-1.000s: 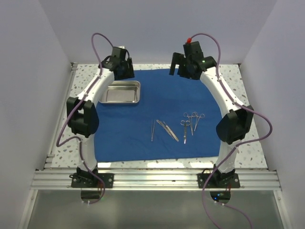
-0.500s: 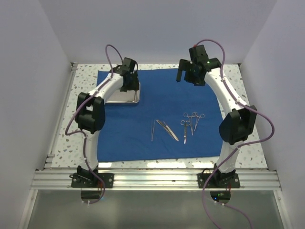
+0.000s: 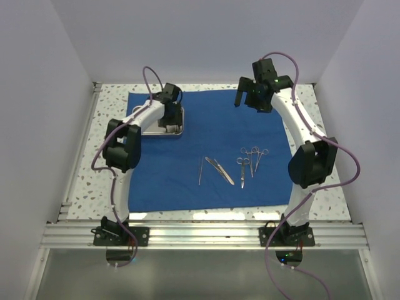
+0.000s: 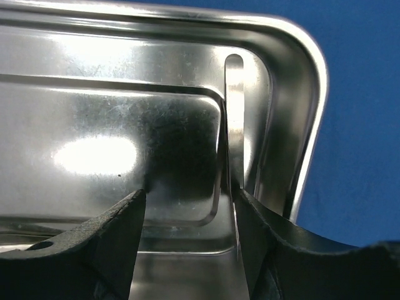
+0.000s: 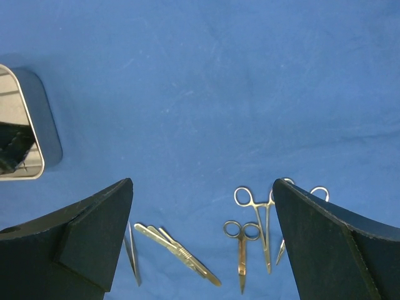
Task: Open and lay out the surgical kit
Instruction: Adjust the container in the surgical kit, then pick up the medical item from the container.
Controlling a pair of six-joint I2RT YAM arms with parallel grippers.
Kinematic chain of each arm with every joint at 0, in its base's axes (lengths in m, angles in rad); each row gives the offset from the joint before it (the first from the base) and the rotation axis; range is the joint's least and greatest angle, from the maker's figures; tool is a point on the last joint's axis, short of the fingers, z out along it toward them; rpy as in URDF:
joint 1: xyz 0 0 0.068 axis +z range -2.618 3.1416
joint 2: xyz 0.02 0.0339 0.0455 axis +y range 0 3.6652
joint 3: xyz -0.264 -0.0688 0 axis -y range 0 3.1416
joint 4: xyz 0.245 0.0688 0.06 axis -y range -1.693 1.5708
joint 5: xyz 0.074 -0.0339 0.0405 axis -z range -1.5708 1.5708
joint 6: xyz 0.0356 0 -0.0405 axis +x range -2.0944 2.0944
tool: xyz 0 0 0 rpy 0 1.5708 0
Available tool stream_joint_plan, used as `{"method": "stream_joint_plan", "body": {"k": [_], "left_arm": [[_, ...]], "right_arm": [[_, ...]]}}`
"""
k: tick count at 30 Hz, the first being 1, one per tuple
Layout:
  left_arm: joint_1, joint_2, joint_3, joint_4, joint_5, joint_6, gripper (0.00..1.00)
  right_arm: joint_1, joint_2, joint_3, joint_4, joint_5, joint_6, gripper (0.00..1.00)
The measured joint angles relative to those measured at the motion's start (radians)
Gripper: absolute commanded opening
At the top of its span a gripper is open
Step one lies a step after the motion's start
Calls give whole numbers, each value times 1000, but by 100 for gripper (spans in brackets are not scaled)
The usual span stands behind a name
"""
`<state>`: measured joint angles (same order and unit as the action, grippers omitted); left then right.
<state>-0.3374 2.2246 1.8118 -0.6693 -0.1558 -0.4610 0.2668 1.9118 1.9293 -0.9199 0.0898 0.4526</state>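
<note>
— Where was the left gripper [image 3: 167, 117], and how wide did it stand?
— Upper left of the overhead frame, down over the steel tray [image 3: 155, 132]; in its wrist view the jaws stood partly apart above the tray floor, with nothing clasped between them; a slim steel strip [image 4: 234, 125] lay along the tray's right wall and ran down close by the finger [image 4: 256, 237] at that frame's right; whether the two touched, I could not tell.
— And the kit itself?
— The blue cloth [image 3: 219, 125] lay spread flat on the speckled table [image 3: 112, 97], with the tray on its upper-left part; at lower centre lay a row of instruments, well apart from the tray: tweezers [image 3: 200, 170], a flat-handled tool [image 3: 220, 170], scissors [image 3: 242, 169], then two ring-handled forceps [image 3: 255, 156] just beside them.
— The right gripper [image 3: 245, 99]?
— Upper right, raised over the cloth; its jaws were spread wide, holding and touching nothing; its own camera looked between the fingers onto cloth, the instruments along the bottom, a tray corner at the left edge.
</note>
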Motion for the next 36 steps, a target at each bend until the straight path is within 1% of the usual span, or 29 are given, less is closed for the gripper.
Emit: {"method": "stream_joint_plan", "body": {"k": [4, 17, 29, 32, 36], "left_arm": [[-2, 25, -6, 16, 6, 1, 63], [-5, 31, -4, 79, 55, 1, 62], [-4, 27, -24, 131, 89, 1, 63], [-8, 32, -25, 149, 79, 13, 62], [-26, 64, 13, 146, 16, 38, 59]], "right_arm": [[0, 4, 0, 0, -3, 0, 98], [0, 26, -3, -1, -3, -1, 98], [0, 101, 43, -11, -7, -2, 98], [0, 106, 62, -14, -8, -1, 98], [0, 114, 97, -20, -11, -2, 98]]}}
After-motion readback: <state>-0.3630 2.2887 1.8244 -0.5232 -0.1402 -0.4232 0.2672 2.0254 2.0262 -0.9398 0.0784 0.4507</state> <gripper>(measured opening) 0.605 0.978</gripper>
